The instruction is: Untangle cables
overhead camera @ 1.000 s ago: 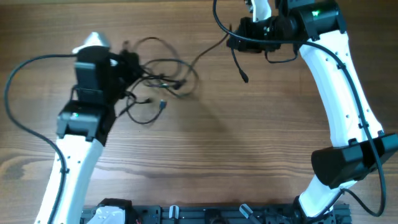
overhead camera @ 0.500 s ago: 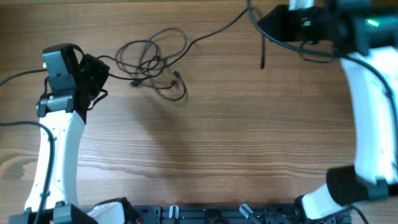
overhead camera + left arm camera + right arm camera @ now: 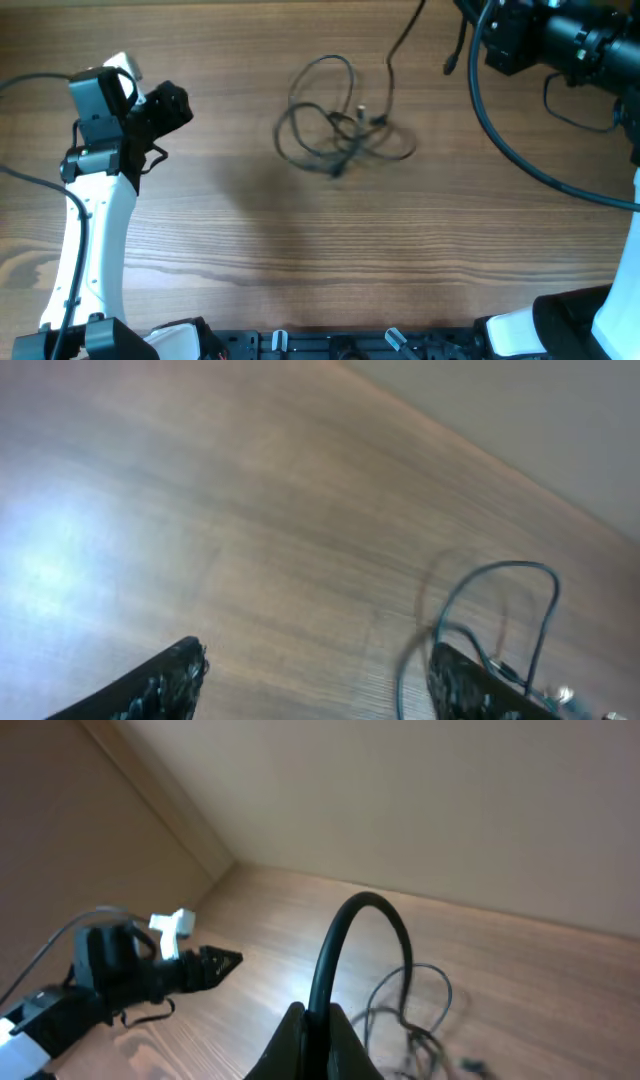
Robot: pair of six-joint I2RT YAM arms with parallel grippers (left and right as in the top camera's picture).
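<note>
One strand (image 3: 365, 900) is pinched tight in the right hand (image 3: 310, 1032), far right, leading from the cables (image 3: 340, 125) heaped mid-bench (image 3: 300, 260). The left hand (image 3: 318, 658) gapes wide and empty, well apart at left. Next, I'd say, it must pin the heap.

The overhead view looks straight down on the whole table (image 3: 320, 270). The left wrist view sits low behind the left jaws, facing the cables (image 3: 335, 125) ahead of them. The right wrist view, higher, looks past the right jaws at the same cables.
</note>
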